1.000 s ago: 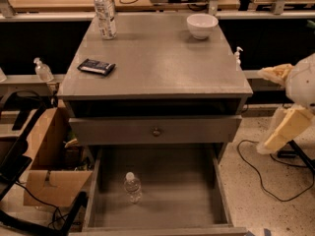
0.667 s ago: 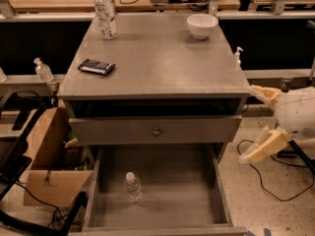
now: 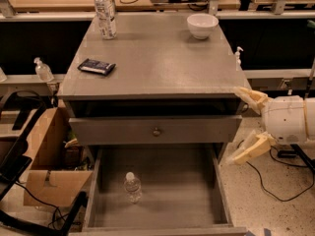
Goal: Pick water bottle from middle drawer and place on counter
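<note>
The water bottle (image 3: 132,187), small and clear with a white cap, stands upright on the floor of the open middle drawer (image 3: 182,195), left of its middle. The grey counter (image 3: 157,63) is the cabinet's top above it. My gripper (image 3: 242,127) is at the right, beside the cabinet's front right corner, level with the closed drawer front. Its two cream fingers (image 3: 251,98) are spread wide apart and hold nothing. It is well right of and above the bottle.
On the counter stand a taller labelled bottle (image 3: 105,11) at back left, a white bowl (image 3: 202,25) at back right and a dark packet (image 3: 96,66) at left. A cardboard box (image 3: 47,166) sits left of the cabinet. Cables (image 3: 275,191) lie on the floor at right.
My gripper has moved left toward the cabinet's front right corner and turned so both fingers point left. The bottle and drawer have not moved.
</note>
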You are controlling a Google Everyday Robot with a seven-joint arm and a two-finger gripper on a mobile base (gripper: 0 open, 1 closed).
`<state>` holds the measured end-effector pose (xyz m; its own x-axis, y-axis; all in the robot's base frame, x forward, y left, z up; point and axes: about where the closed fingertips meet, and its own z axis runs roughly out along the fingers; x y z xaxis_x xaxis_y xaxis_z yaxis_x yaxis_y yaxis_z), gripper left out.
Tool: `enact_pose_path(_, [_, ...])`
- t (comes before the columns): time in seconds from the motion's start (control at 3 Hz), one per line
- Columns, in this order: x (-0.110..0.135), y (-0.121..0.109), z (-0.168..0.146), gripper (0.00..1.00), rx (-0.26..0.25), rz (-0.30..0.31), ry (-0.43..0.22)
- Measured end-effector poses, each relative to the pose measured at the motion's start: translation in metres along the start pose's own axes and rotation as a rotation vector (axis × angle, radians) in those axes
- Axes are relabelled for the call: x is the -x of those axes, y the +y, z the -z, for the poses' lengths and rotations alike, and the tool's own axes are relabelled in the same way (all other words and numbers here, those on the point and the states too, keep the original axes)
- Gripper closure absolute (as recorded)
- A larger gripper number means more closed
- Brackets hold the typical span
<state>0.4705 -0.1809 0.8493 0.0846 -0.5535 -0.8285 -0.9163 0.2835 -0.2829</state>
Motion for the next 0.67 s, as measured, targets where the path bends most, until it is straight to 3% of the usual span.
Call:
enact_pose_path(0.33, [-0.019, 0.014, -0.022, 0.0, -0.001, -0.057, -0.053])
enact_pose_path(0.67, [-0.052, 0.041, -0.064, 0.0, -0.009, -0.141, -0.169])
